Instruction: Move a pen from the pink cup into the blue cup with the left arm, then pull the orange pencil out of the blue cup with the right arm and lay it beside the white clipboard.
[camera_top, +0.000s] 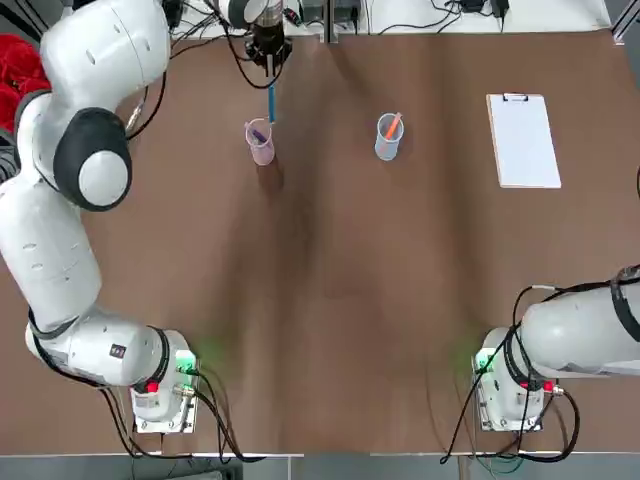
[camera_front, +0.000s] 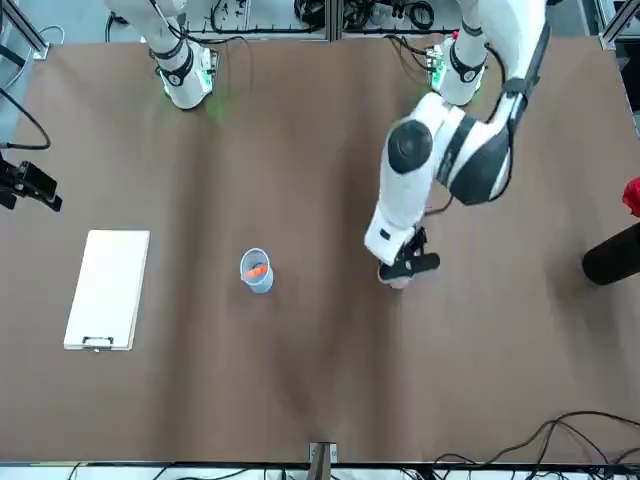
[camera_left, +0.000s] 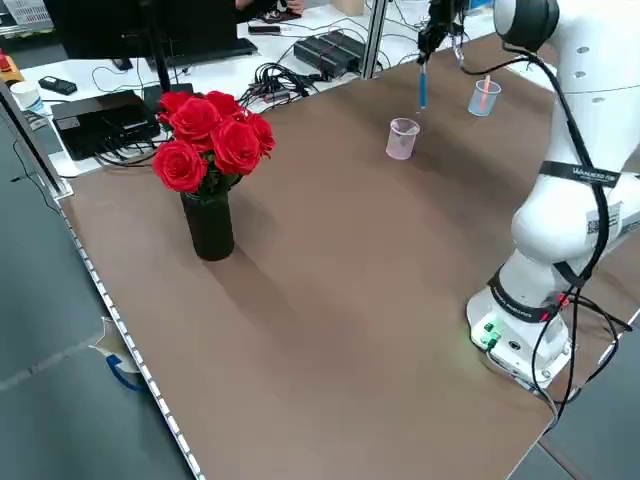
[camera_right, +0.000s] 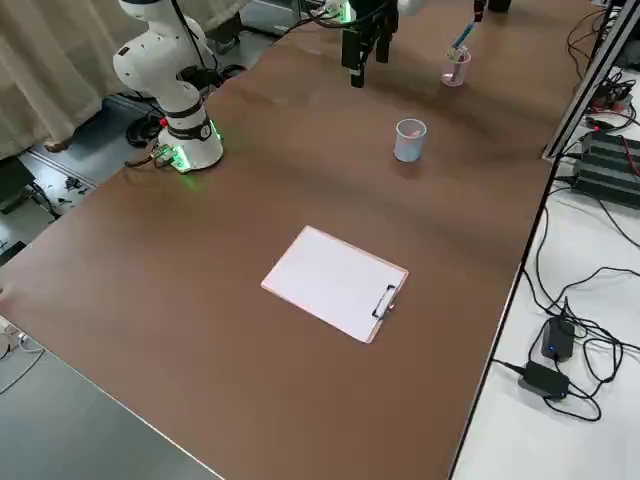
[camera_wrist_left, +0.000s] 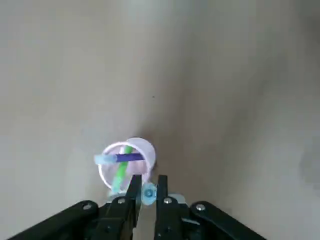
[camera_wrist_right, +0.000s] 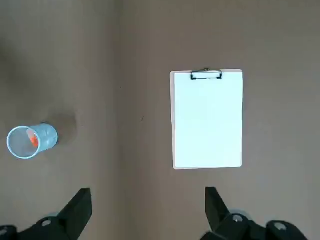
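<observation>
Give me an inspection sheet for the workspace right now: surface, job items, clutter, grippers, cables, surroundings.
Surface: brown table, nothing spilled.
Job's things: blue pen lifted clear above pink cup, which holds a purple pen and a green one; orange pencil in blue cup; white clipboard flat.
Clutter: vase of red roses at the left edge.
Grippers: left gripper shut on the pen; right gripper open, parked high.
Cables: at both arm bases and off the far edge.
Surroundings: electronics on the white bench.

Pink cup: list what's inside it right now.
The pink cup holds a purple pen and a green one, crossed. The blue pen is out, gripped by the left end effector. The cup's bottom is hidden.
</observation>
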